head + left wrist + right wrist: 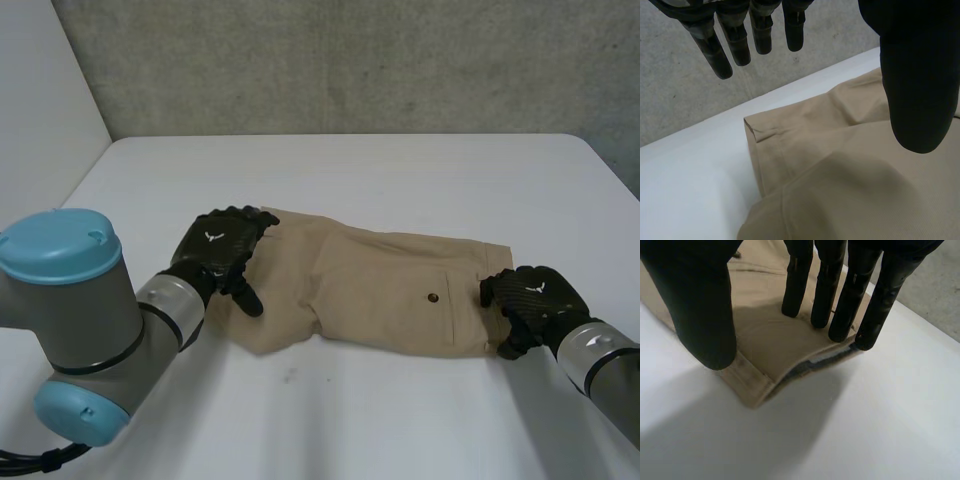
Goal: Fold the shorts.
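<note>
1. Shorts [380,290]: plain tan, no pattern, with a strip of dark grey lining [812,364] inside the waistband.
2. Button [433,298]: dark brown.
3. Table [400,180]: plain white.
4. Left hand [215,250] and right hand [530,295]: black, each with a small white mark on its back.
5. Left arm [95,325]: grey, with a light-blue cap [55,245].
6. Wall [350,60]: mottled grey.
</note>
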`<state>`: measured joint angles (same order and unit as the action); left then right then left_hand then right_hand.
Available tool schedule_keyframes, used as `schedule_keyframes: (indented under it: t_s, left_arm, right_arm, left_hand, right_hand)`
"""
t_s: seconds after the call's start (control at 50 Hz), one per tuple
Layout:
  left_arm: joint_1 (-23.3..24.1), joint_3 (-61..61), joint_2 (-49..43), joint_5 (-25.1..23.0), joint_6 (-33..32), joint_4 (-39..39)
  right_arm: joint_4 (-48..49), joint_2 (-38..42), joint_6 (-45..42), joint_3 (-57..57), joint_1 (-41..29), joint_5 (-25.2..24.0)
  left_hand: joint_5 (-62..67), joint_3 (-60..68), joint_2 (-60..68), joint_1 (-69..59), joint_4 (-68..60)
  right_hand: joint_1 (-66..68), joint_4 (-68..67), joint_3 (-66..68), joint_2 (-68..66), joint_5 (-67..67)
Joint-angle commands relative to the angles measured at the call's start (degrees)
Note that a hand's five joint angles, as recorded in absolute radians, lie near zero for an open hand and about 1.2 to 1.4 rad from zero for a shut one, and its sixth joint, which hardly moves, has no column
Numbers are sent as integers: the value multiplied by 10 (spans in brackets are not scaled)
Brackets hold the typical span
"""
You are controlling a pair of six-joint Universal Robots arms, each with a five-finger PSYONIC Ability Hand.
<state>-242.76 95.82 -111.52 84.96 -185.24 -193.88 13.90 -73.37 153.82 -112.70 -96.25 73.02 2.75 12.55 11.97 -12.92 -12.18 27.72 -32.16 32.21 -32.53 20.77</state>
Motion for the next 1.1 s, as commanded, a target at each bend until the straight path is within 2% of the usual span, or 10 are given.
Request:
schedule_keyframes:
  t_s: [0.02, 0.04, 0.24, 0.34, 0.44, 0.7, 0.8, 0.86, 0.96, 1.1]
  left_arm:
    - [1, 5, -1, -1, -1, -1]
    - [1, 6, -1, -1, -1, -1]
    - [0, 12, 16, 0, -1, 1]
    - [-3, 26, 40, 1, -1, 1]
    - [-12, 46, 69, 0, 0, 2]
    - [-10, 53, 95, 2, 1, 8]
    - [-10, 53, 103, 2, 1, 10]
    - [-11, 52, 104, 2, 1, 10]
    - [-12, 45, 104, 2, 1, 10]
    - [-9, 3, 102, 3, 1, 10]
  right_arm:
    - [37, 55, -5, 20, 8, 4]
    - [38, 56, -8, 23, 12, 6]
    - [15, 2, -48, 31, 89, 15]
    - [-59, -15, -134, 63, 164, 8]
    - [-120, -19, -214, 111, 171, 3]
    - [-141, -11, -242, 267, -141, -2]
    - [-128, 62, -239, 281, -293, -46]
    - [-133, 93, -237, 275, -323, -74]
    - [-152, 126, -222, 281, -327, -109]
    - [-130, 73, -39, 318, -282, -102]
  left_hand:
    - [-25, -23, -18, 27, 20]
    - [-25, -23, -18, 27, 20]
    - [-27, -25, -19, 29, 21]
    - [-27, -25, -19, 29, 21]
    - [-27, -25, -19, 29, 21]
    - [-27, -25, -19, 29, 21]
    - [-27, -25, -19, 29, 21]
    - [-27, -25, -19, 29, 21]
    - [-27, -25, -19, 29, 21]
    - [-25, -23, -18, 27, 20]
  right_hand:
    - [423, -379, 378, -375, 393]
    - [522, -477, 477, -474, 491]
    - [523, -478, 478, -475, 492]
    - [523, -478, 478, -475, 492]
    - [523, -478, 478, -475, 492]
    - [523, -478, 478, -475, 492]
    - [523, -478, 478, -475, 492]
    - [523, -478, 478, -475, 492]
    - [-138, 182, -183, 186, -168]
    - [-177, 222, -222, 225, -208]
